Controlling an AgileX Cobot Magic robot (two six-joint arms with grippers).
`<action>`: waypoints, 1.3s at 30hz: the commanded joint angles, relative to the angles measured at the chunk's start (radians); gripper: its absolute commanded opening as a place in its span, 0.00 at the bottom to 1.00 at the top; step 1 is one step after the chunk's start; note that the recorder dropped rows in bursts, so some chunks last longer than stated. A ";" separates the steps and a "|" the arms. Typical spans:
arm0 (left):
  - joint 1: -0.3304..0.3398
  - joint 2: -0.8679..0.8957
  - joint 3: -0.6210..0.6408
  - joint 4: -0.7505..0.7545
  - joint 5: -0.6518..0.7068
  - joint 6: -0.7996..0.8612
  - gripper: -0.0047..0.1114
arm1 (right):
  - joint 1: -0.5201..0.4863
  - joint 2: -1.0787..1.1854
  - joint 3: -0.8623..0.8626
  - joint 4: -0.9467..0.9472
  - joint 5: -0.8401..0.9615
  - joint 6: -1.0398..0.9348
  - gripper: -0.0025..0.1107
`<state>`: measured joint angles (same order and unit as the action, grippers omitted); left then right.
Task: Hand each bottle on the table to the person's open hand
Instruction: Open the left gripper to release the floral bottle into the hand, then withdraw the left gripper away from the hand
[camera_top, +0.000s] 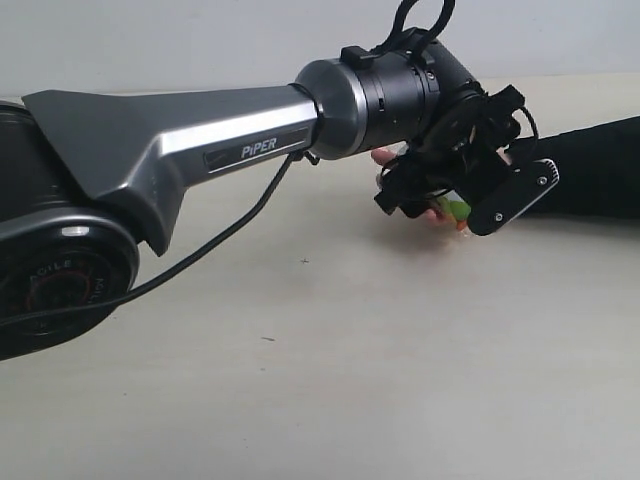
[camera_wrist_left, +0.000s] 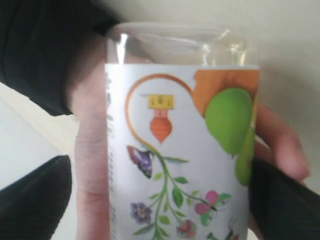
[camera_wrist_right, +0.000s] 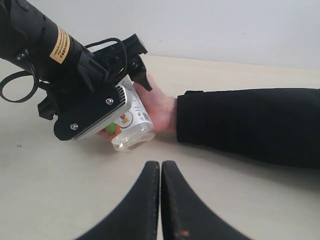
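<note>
Over the wide pale cream table, the person's bare hand on its black-sleeved arm cradles the small clear plastic bottle with the white floral and green-lime label. My left gripper stands spread around that bottle, one finger clear of it. My right gripper is pressed together on nothing.

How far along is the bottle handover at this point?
In hand: the left end effector has its jaws spread around a floral-label bottle that lies in the person's open hand, so this handover looks nearly finished. The right end effector is shut and empty. Done or left: no other bottle shows on the table, so the number delivered cannot be told.
</note>
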<state>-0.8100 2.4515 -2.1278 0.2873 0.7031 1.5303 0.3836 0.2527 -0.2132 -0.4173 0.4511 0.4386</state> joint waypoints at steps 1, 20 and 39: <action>0.001 -0.002 -0.004 0.016 -0.018 -0.044 0.91 | 0.000 -0.009 0.005 -0.004 -0.014 0.003 0.03; -0.026 -0.156 -0.004 0.025 0.167 -0.117 0.94 | 0.000 -0.009 0.005 -0.006 -0.012 0.003 0.03; -0.078 -0.361 -0.004 -0.087 0.518 -0.872 0.81 | 0.000 -0.009 0.005 -0.006 -0.012 0.003 0.03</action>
<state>-0.8835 2.1120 -2.1278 0.2539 1.2021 0.7423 0.3836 0.2527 -0.2132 -0.4173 0.4511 0.4386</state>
